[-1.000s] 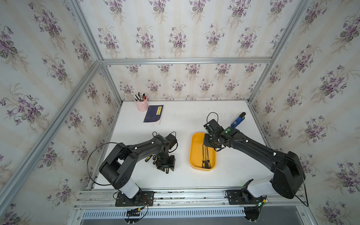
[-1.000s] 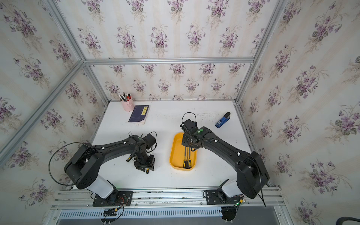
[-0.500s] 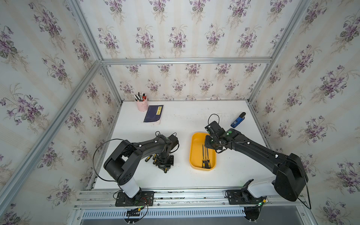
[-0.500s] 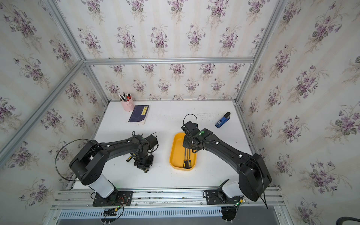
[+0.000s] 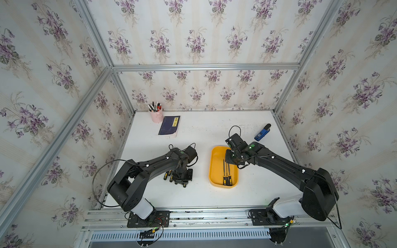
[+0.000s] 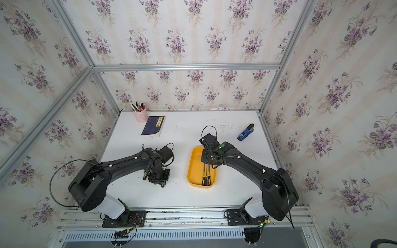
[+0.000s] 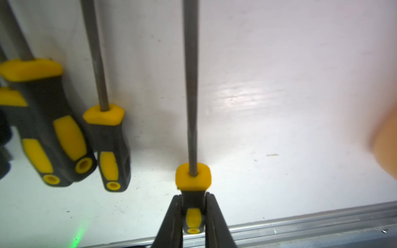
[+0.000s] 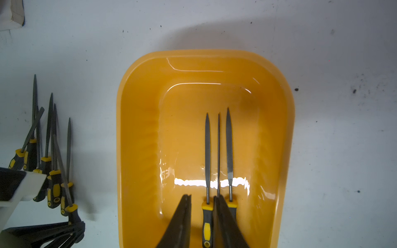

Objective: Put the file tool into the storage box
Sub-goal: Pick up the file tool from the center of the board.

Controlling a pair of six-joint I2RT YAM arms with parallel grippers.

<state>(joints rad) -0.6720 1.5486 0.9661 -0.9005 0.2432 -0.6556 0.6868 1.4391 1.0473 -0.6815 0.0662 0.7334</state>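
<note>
Bimanual bench (image 5: 204,133) scene, seen in both top views and both wrist views.

**Left arm.** The left end effector (image 7: 193,199) was pressed together on the black-and-yellow handle of the file tool (image 7: 191,128), just behind its yellow collar, and the grey shaft ran straight out from the fingers. In a top view this end effector (image 5: 182,177) pointed down at the bench, to the left of the storage box (image 5: 216,167) and apart from it. Whether the file tool touched the bench could not be told. The loose files (image 7: 71,137) lay just beside it in a bunch, handles together.

**Right arm.** The right end effector (image 8: 202,197) hung over the storage box (image 8: 150,128) with its fingers spread. They straddled the handle of one of three files in the box (image 8: 207,154), and a gap showed on one side of it. These files lay side by side along the box's length – tips toward the far wall, handles toward the robot.

**Background.** A pink pen cup (image 5: 156,116) and a dark blue booklet (image 5: 169,125) sat at the far left of the bench – a blue stapler (image 5: 262,132) at the far right.
</note>
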